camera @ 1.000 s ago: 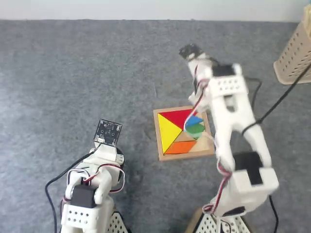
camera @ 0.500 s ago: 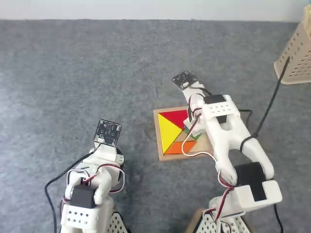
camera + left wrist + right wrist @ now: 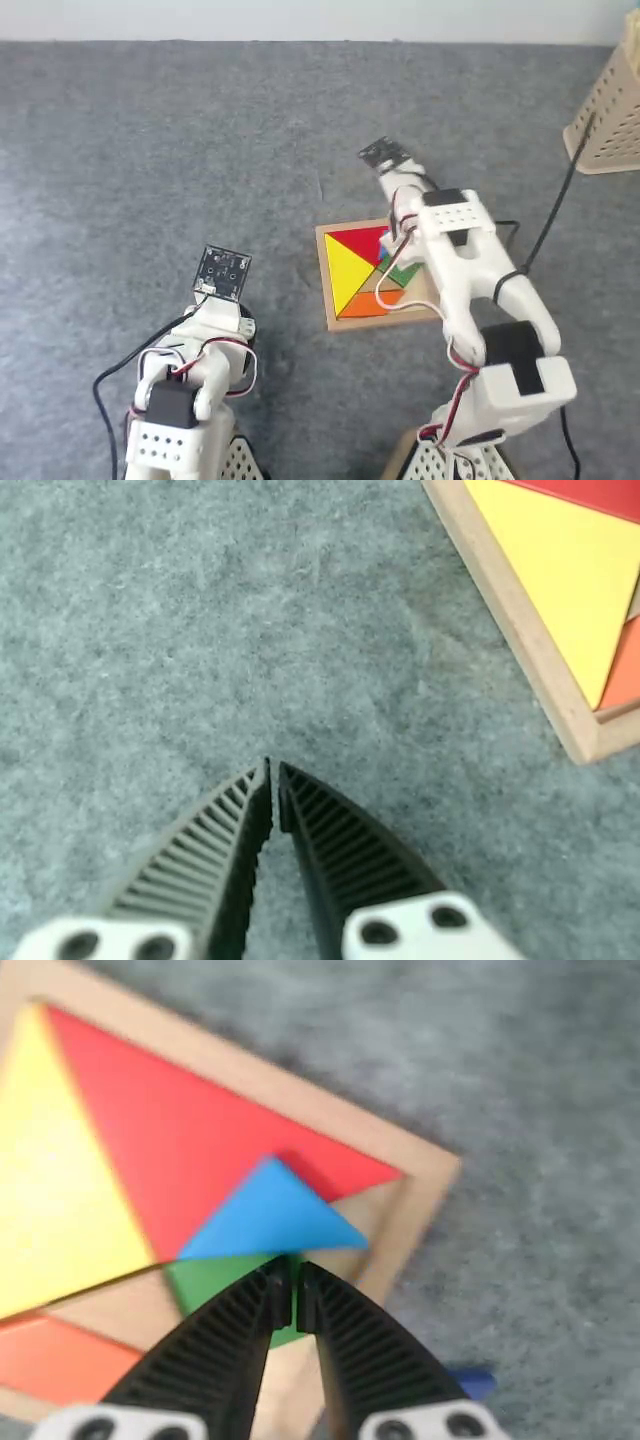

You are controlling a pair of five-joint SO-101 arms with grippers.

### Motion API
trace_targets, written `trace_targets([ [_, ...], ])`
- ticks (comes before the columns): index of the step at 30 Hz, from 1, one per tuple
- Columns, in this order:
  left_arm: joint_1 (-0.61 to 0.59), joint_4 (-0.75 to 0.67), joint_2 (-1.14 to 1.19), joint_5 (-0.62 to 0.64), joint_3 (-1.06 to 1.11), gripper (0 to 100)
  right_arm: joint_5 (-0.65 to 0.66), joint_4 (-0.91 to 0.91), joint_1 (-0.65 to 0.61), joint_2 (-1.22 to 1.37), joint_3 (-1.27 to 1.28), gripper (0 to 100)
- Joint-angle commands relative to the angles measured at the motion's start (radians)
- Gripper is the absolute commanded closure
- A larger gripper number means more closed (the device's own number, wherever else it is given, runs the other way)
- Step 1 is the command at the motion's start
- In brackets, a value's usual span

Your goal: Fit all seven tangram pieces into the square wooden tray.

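The square wooden tray [image 3: 323, 275] lies in the middle of the grey carpet. It holds a yellow triangle [image 3: 347, 272], a red triangle [image 3: 362, 240] and an orange piece [image 3: 365, 303]. The right arm [image 3: 455, 215] stretches over the tray's right half. My right gripper [image 3: 290, 1265] is shut, its tips just over the seam between a blue triangle [image 3: 270, 1215] and a green piece [image 3: 215, 1290]. The blue triangle's tip overlaps the red triangle [image 3: 190, 1130]. My left gripper [image 3: 272, 770] is shut and holds nothing, low over bare carpet near a corner of the tray [image 3: 520, 620].
A small blue object [image 3: 470, 1382] lies on the carpet just outside the tray's rim [image 3: 420, 1190]. A beige perforated container [image 3: 610, 110] stands at the far right edge. The left arm [image 3: 200, 340] sits at the near left.
The right arm pulled back from beyond the tray and came down over the tray's right half. The left arm has stayed still.
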Motion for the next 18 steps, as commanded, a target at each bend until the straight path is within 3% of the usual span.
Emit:
trace_targets([
  [1, 0.008, 0.006, -0.021, 0.008, -0.019, 99, -0.012, -0.016, 0.062, 0.012, -0.098, 99.2],
  [8, 0.008, 0.006, -0.021, 0.008, -0.019, 99, -0.02, -0.016, 0.064, 0.079, -0.207, 99.2],
  [12, 0.008, 0.006, -0.021, 0.008, -0.019, 99, -0.114, 0.01, 0.053, 0.054, -0.249, 99.2],
  [18, 0.008, 0.006, -0.021, 0.008, -0.019, 99, -0.118, -0.012, -0.091, -0.157, -0.146, 99.2],
])
